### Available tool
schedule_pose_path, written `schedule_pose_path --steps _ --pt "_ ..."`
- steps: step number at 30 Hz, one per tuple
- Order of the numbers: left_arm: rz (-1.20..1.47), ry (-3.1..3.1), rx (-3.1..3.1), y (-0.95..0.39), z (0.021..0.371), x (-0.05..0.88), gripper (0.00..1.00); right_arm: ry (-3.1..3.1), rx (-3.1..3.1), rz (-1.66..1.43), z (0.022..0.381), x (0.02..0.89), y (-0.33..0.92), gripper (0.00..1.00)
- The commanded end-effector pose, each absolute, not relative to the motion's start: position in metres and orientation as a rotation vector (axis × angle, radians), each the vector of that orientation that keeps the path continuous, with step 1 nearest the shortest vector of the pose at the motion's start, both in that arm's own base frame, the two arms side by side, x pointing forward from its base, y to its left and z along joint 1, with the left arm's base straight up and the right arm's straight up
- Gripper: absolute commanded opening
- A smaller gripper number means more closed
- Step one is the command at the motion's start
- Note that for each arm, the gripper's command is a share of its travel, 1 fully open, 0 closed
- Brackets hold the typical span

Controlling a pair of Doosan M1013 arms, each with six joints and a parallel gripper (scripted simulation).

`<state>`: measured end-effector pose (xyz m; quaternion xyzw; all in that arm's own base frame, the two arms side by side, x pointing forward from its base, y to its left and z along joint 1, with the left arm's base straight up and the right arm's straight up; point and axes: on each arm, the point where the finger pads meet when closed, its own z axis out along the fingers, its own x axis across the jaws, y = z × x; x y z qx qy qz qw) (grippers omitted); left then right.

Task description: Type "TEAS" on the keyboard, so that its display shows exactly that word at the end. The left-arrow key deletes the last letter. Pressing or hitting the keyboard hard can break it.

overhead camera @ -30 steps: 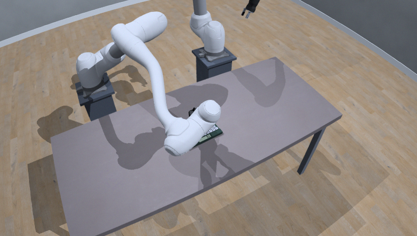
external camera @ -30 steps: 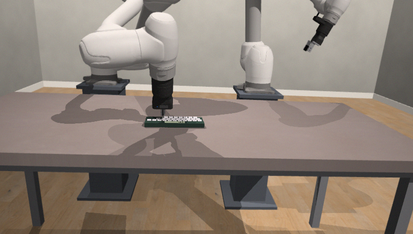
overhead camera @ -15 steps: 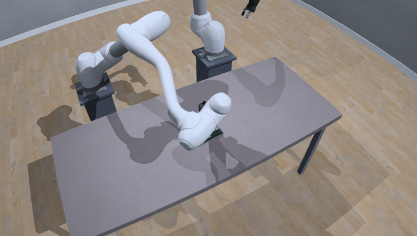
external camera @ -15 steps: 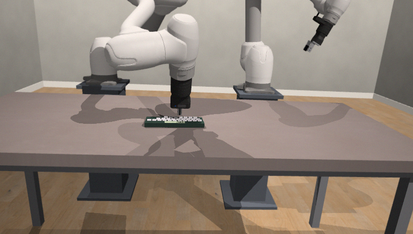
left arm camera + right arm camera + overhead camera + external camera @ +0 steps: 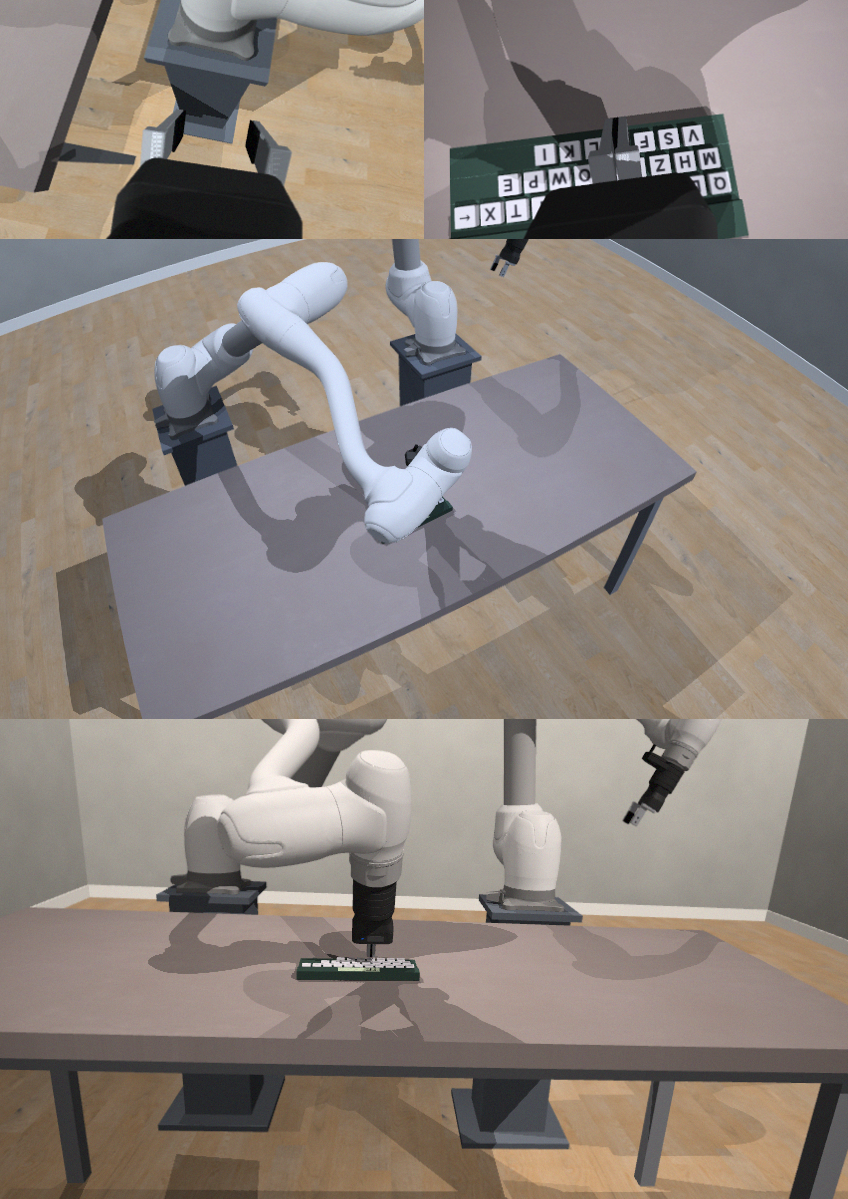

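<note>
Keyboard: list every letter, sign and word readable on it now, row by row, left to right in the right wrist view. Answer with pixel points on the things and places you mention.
Keyboard [image 5: 439, 512] [image 5: 315, 975] [image 5: 499, 161], white keys [image 5: 440, 499] [image 5: 306, 964] [image 5: 544, 154], letters upside down:
"I", "K", "L" (partly covered), "F", "S", "V"
"E", "P", "W", "O", "Z", "H", "M"
"←", "X", "T", "Q"
Other keys: covered or cut off, unreadable.
Display [image 5: 354, 969]: too small to read in the exterior view, hidden in the right wrist view.

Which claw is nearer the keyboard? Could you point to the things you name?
Right. The right claw [image 5: 371, 956] [image 5: 617, 130] is down at the keyboard [image 5: 358, 975] [image 5: 484, 160]; the left claw [image 5: 499, 267] [image 5: 631, 821] [image 5: 216, 128] hangs high, off beyond the table [image 5: 238, 625] [image 5: 148, 1010] [image 5: 40, 75].

White keys with black letters, green keyboard [image 5: 439, 511] [image 5: 321, 975] [image 5: 474, 161].
</note>
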<state>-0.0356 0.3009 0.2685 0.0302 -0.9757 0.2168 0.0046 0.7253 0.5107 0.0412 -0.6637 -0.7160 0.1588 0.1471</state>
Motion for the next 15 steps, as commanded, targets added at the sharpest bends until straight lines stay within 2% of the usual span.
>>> schedule_pose_path --steps 1,15 --pt "0.678 -3.056 0.094 0.3012 0.2689 -0.0358 1.00 -2.062 -1.910 0.454 0.0417 0.7258 0.5110 0.00" --pt "0.678 -3.056 0.094 0.3012 0.2689 -0.0358 1.00 -2.062 -1.910 0.454 0.0402 0.7258 0.5110 0.00"
